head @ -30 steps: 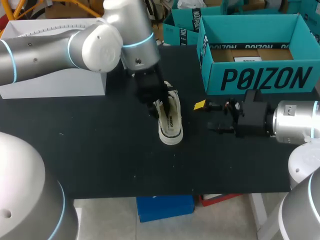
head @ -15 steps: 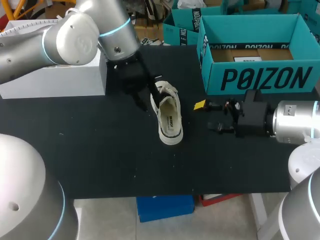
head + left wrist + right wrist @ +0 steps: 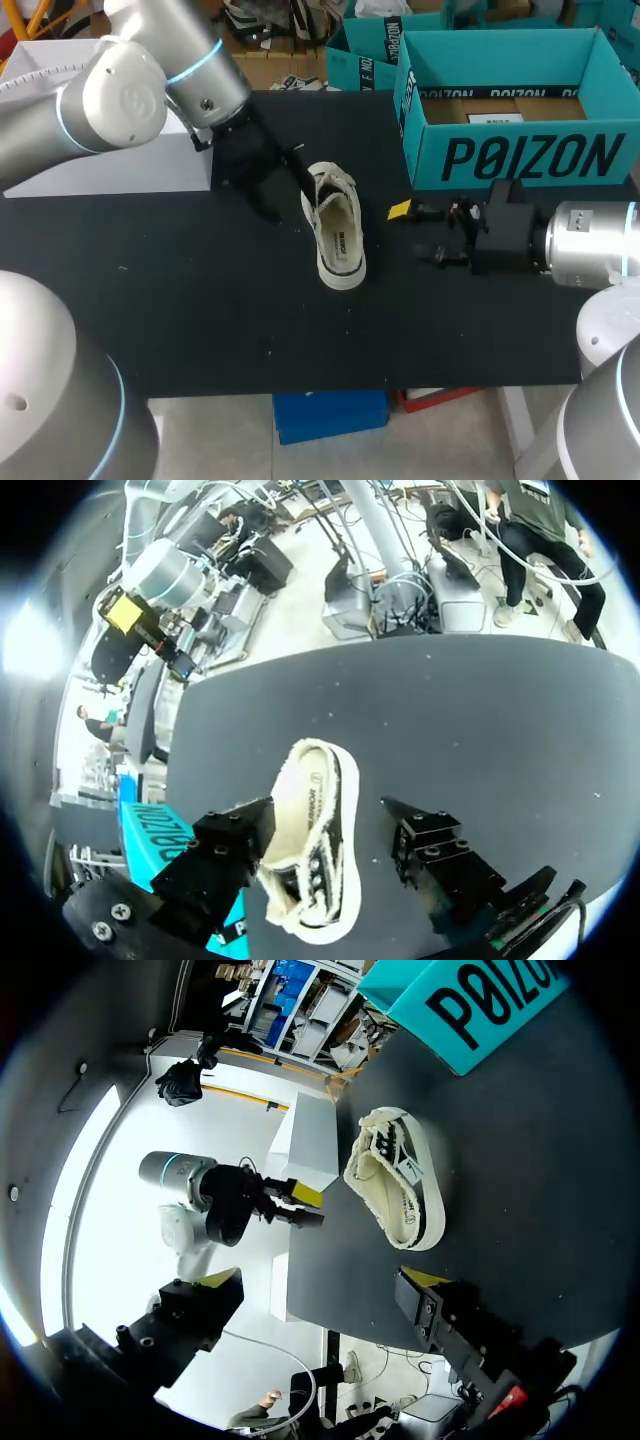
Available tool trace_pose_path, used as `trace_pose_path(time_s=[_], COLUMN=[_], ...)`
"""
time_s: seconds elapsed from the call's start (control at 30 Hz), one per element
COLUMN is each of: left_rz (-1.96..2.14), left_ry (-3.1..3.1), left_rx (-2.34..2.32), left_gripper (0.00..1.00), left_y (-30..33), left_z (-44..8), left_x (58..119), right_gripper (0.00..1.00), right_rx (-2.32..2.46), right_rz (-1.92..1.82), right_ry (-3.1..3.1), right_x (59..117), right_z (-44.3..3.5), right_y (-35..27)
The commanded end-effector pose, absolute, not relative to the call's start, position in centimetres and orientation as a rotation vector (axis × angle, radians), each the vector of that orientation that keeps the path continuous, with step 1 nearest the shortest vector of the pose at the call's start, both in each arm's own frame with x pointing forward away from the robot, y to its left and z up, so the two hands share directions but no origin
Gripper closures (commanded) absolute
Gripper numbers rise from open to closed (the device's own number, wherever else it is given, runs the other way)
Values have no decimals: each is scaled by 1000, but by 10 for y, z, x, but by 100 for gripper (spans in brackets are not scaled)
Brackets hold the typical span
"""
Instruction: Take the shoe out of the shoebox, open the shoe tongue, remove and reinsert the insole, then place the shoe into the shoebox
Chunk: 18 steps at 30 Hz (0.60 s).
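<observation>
A cream shoe [image 3: 337, 232] with a dark stripe along its sole lies on the black table, toe toward the back edge. My left gripper [image 3: 285, 195] stands open just left of its toe end. In the left wrist view the shoe [image 3: 312, 832] lies between the spread fingers, close to one finger [image 3: 228, 848] and clear of the other. My right gripper [image 3: 415, 233] stands open to the right of the shoe, a short gap away. The right wrist view has the shoe [image 3: 396, 1188] ahead of its open gripper [image 3: 320, 1290]. The teal shoebox [image 3: 515, 155] stands open at the back right.
A white box [image 3: 110, 165] sits at the back left behind my left arm. Another teal box [image 3: 362, 55] stands behind the shoebox. The shoebox [image 3: 485, 1000] also shows beyond the shoe in the right wrist view.
My left gripper has opened, let go of the shoe's opening and drawn back to the left and rear. The shoe stays put. The right arm has not moved.
</observation>
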<state>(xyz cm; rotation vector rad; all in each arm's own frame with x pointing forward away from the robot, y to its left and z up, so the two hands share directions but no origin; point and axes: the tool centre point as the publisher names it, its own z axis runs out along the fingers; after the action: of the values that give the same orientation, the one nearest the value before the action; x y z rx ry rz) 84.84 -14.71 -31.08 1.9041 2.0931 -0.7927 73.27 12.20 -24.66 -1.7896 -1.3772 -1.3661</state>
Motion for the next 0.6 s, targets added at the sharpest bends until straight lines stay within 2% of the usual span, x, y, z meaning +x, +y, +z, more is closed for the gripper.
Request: trace_pose_path(time_s=[0.03,0.07,0.13,0.27,0.3,0.6], left_rz=[-816,-817,-823,-812,-810,-812], left_ry=[2073,2073,2071,2064,2062,2045], left_rx=[1864,1860,1840,1811,1806,1722], left_gripper=[37,44,51,97,100,100], left_y=[-143,-143,-144,-147,-148,-166], left_z=[-312,-311,-310,-308,-307,-312], left_x=[849,850,855,869,873,905], right_gripper=[0,0,0,0,0,0], right_rx=[-1792,-1792,-1792,-1792,-1792,-1792], right_rz=[-1365,-1365,-1365,-1365,-1365,-1365], right_ry=[-1378,-1378,-1378,-1378,-1378,-1378], right_x=[733,733,733,733,733,733], right_z=[-246,-246,-246,-246,-246,-246], right_y=[122,122,122,122,122,122])
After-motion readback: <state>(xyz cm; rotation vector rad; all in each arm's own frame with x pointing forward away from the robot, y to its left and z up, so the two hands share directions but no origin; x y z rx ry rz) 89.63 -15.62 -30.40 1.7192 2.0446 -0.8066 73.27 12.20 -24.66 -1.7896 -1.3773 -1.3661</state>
